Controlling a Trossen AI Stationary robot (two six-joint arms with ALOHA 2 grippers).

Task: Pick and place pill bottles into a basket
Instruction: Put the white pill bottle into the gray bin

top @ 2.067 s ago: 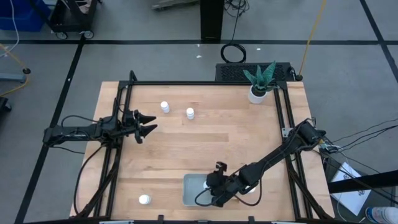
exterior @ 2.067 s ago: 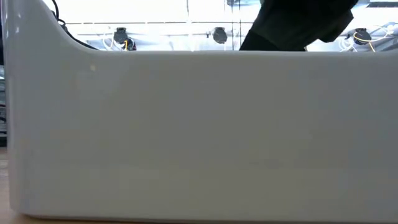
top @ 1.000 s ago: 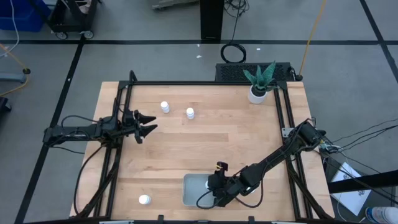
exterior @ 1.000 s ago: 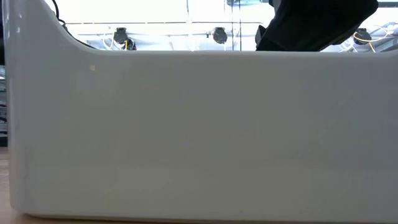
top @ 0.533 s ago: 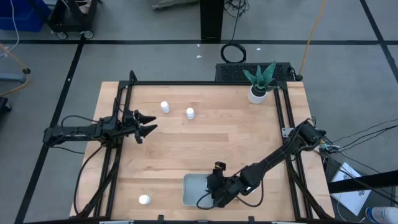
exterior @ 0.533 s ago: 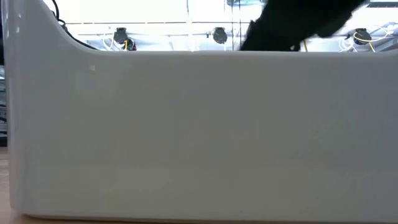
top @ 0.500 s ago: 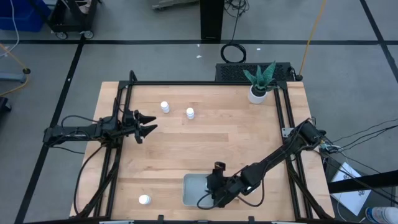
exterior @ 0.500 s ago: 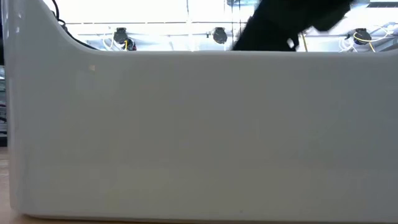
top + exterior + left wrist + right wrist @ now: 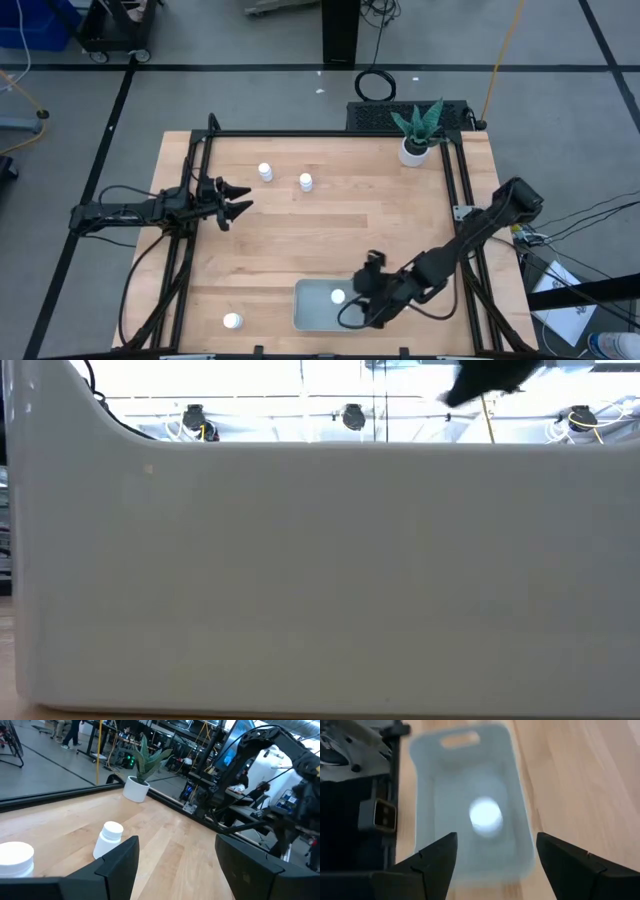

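On my counter (image 9: 330, 230) the basket (image 9: 310, 305) sits at the near edge, long axis across the counter, with one pill bottle (image 9: 338, 297) upright inside, cap up. My right gripper (image 9: 368, 290) hangs just above the basket's right end, fingers released and empty, so I judge that drop done. Next I'd fetch the bottle right of the basket, under my right arm, before the one left of it or the far pair (image 9: 265, 172) near my idle, spread-fingered left gripper (image 9: 238, 198)

No text, label, brand, number or sign can be read in any view; the pill bottles (image 9: 265, 172) and basket (image 9: 305, 310) show only plain surfaces.
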